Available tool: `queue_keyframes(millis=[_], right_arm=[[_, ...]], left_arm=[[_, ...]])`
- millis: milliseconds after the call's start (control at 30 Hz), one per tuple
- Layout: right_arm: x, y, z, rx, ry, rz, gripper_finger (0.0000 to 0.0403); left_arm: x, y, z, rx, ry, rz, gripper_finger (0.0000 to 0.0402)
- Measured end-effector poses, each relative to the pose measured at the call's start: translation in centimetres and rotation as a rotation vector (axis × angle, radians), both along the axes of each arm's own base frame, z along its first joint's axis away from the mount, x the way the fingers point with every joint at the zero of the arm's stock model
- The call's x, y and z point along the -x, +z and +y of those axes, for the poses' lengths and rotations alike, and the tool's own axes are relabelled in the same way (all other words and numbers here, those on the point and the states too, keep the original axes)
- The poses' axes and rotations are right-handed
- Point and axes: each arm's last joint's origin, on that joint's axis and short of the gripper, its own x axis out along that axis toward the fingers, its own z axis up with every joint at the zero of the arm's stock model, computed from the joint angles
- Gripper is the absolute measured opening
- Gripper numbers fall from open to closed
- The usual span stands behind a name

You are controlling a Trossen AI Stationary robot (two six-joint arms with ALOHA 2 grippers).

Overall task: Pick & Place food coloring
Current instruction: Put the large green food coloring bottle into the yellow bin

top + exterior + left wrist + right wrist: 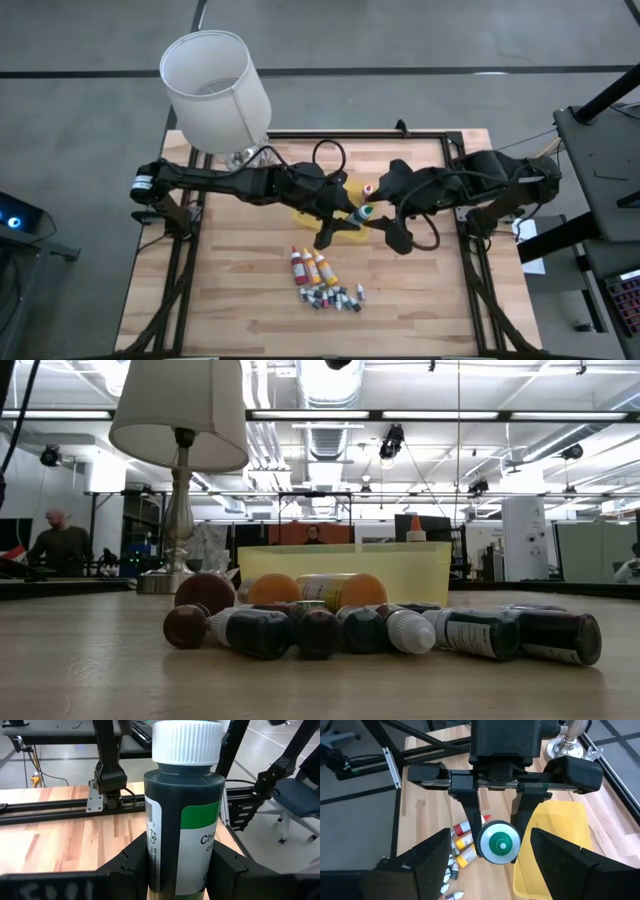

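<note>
Food coloring mostly undone: one dark green bottle (182, 815) with a white cap pinched upright between the fingers (125, 870) of the left gripper (352, 217), held off the table beside the yellow tray (555, 850). Facing it, cap-on, the right gripper (385, 222), fingers spread wide and gripping nothing, close by but apart from the bottle. Looks like a handover or a carry toward the tray; cannot tell which.

Inside the tray, at least one small bottle with an orange tip (369, 188); possibly a start made, little more.

Left to move: the red, orange and yellow squeeze bottles (312, 265) lying side by side just below the left gripper, and the heap of tiny vials (330, 297) touching them on the near side.

Nearby: a white-shaded lamp (215, 90) well behind the left arm, its base (567, 742) close to the tray's far end. Both arms crowded over the tray; risk of knocking each other. People in the room beyond, well away.
</note>
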Motion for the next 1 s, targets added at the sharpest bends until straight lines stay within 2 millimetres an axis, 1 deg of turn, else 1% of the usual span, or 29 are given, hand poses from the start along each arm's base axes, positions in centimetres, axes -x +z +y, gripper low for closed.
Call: queue_keyframes(millis=[200, 433, 700, 1000], right_arm=[[-0.61, -0.46, -0.25, 0.014, -0.008, 0.022, 0.0262], [-0.73, -1.09, -0.37, 0.029, -0.011, 0.079, 0.0241], [-0.42, -0.83, -0.45, 0.024, -0.009, 0.069, 0.0215], [-0.2, -0.66, -0.5, 0.022, -0.009, 0.062, 0.0207]], left_arm=[[0.0, 0.01, 0.0, 0.002, 0.001, 0.0, 0.0122], [0.0, 0.02, 0.0, 0.003, 0.001, 0.0, 0.0122], [0.0, 0.02, 0.0, 0.003, 0.001, 0.001, 0.0122], [0.0, 0.02, 0.0, 0.004, 0.001, 0.001, 0.0122]])
